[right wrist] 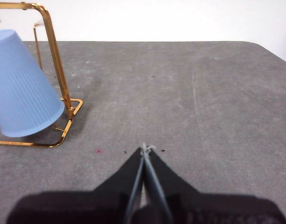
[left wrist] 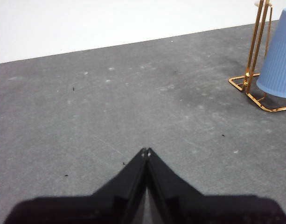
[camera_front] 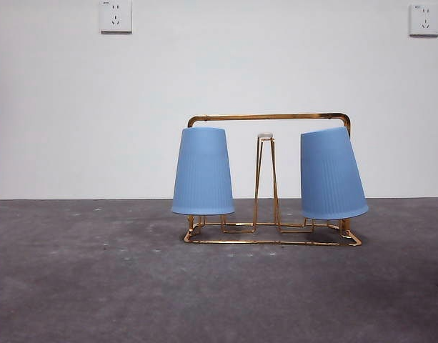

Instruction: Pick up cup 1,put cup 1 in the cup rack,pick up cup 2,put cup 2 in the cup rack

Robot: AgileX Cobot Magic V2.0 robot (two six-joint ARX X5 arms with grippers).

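While both arms hang back over the grey bench [camera_front: 76, 286], the scene reads as follows.

Cup rack [camera_front: 269, 116]: gold wire, standing on the bench in front of the white wall [camera_front: 61, 107], its rounded top frame above a flat wire base.
Middle peg [camera_front: 265, 136]: white-tipped, bare, between the two cups.
Cup 1 [camera_front: 202, 171]: blue, ribbed, upside down on the rack's end that lies to the left in the front view, sitting about upright.
Cup 2 [camera_front: 331, 174]: blue, ribbed, upside down on the rack's other end, tilted, with its top leaning toward the middle peg.
Left gripper [left wrist: 146, 151]: well apart from the rack, fingers pressed together, holding nothing; one cup and a corner of the rack's base show in its view.
Right gripper [right wrist: 144, 148]: well apart from the rack, off its other end, fingers closed tip to tip, holding nothing.
Wall sockets [camera_front: 116, 16]: two, on the wall high above the rack.
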